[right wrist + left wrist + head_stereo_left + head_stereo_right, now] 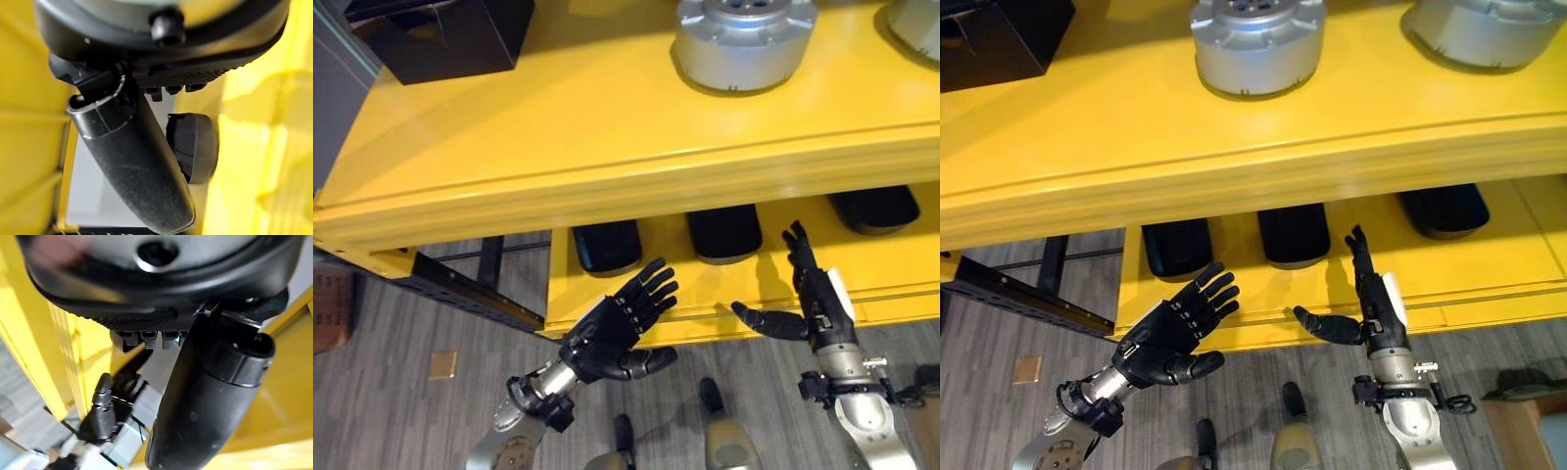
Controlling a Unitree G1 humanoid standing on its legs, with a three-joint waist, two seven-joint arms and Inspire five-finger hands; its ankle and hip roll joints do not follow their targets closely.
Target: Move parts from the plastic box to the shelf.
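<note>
Showing black box (440, 34) partly, left eye view

Bright yellow metal shelf (558, 127), glossy, same yellow on upper and lower boards. Two round silver-grey metal parts (744, 39) on the upper board, matte with darker slots round the base. Black square box (440, 34) at the upper board's left corner. Three black rounded parts (607, 245) on the lower board, uniformly dark, no markings seen. Grey wood-grain plank floor (401, 333), streaked pattern, with a small tan square patch (442, 365). Left hand (617, 328) black; right hand (818, 299) black with a white cover along its edge. Forearms silver-grey.
</note>
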